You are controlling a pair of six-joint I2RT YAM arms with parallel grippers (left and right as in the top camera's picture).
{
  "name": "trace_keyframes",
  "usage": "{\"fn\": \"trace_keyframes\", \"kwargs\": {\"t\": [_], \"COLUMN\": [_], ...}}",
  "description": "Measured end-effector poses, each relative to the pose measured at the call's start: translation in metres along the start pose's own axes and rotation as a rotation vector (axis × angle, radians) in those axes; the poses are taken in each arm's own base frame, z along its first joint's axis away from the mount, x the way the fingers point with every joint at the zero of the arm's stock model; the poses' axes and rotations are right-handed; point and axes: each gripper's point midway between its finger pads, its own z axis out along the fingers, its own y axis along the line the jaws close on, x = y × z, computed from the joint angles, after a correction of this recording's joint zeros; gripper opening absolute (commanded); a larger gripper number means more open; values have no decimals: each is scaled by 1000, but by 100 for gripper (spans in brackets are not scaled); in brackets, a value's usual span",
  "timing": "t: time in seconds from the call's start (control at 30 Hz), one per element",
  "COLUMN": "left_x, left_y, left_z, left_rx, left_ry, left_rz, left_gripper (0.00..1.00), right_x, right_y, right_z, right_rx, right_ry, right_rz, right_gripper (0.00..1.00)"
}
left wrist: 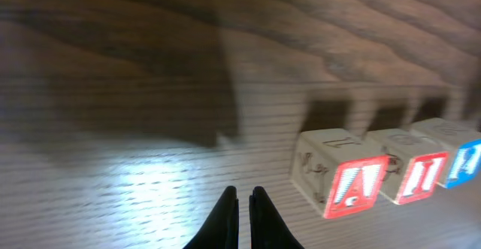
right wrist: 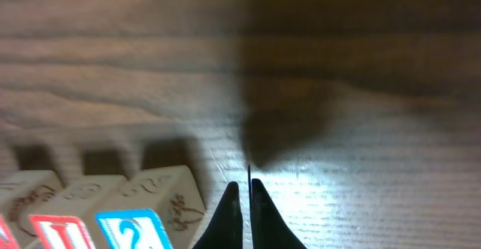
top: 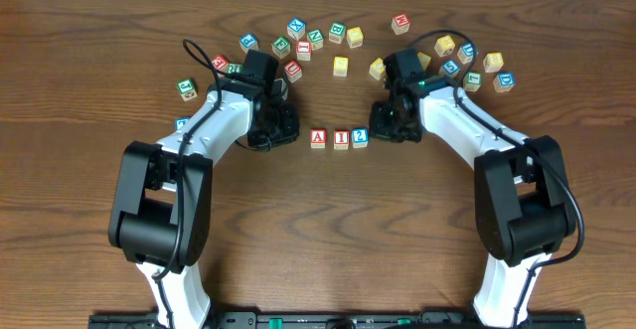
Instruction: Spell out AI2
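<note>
Three cubes stand side by side in a row at the table's middle: the red "A" (top: pixel 318 138), the red "I" (top: pixel 340 138) and the blue "2" (top: pixel 360 137). My left gripper (top: pixel 281 130) sits just left of the "A", shut and empty. In the left wrist view the left gripper (left wrist: pixel 244 194) has the "A" (left wrist: pixel 353 187), the "I" (left wrist: pixel 421 176) and the "2" (left wrist: pixel 466 162) to its right. My right gripper (top: pixel 390 125) rests just right of the "2", shut and empty. In the right wrist view the right gripper (right wrist: pixel 243 186) has the "2" (right wrist: pixel 135 230) and the "I" (right wrist: pixel 64 232) to its left.
Several loose lettered and yellow cubes lie scattered across the far side of the table, such as a yellow one (top: pixel 341 66), a red-lettered one (top: pixel 400 23) and a green-lettered one (top: pixel 187 89). Both arm bases stand at the near edge.
</note>
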Motion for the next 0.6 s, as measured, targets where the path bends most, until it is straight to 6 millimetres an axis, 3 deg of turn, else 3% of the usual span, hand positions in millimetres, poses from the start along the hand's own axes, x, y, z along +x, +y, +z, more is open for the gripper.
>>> {"fn": "trace_keyframes", "kwargs": {"t": [0.6], "left_x": [10], "left_y": [-24], "left_z": [6], "left_rx": [53], "left_ry": [25], "left_rz": [54], "left_gripper": [8], "right_x": [14], "right_y": [7], "right_z": [5], "right_rx": [-21], "right_ry": [40], "right_rz": [6], "right_gripper": [1]}}
